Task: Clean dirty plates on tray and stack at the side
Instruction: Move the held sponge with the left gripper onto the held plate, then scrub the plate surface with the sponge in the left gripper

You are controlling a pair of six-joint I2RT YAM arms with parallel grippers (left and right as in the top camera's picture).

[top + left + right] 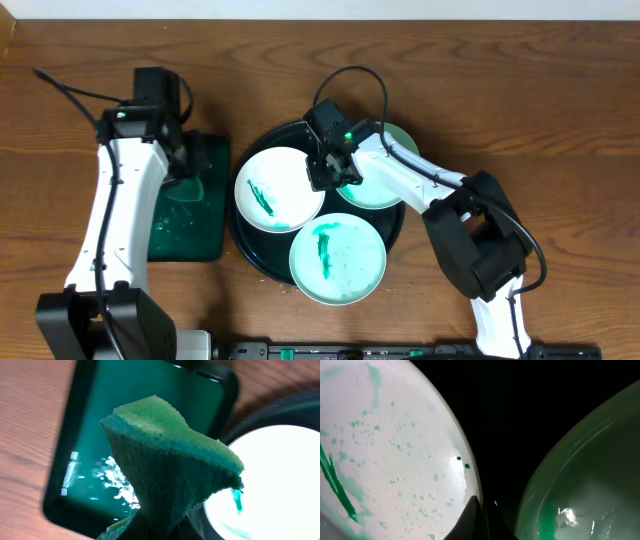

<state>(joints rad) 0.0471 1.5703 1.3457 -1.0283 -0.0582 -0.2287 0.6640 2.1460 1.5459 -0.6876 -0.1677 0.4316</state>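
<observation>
The black tray (262,262) holds three plates. The white plate (280,190) lies at its left with green smears. One mint plate (337,258) lies at the front with a green smear. The other mint plate (390,175) lies at the back right, partly under my right arm. My right gripper (326,172) is at the white plate's right rim. In the right wrist view its fingers (481,516) pinch the rim of the white plate (395,445), next to the mint plate (590,480). My left gripper (165,530) is shut on a green sponge (170,465), held above the green tray.
A dark green rectangular tray (190,230) with wet glints stands left of the black tray; it also shows in the left wrist view (150,405). Wooden table surrounds both. The white plate's edge (280,475) lies just right of the sponge.
</observation>
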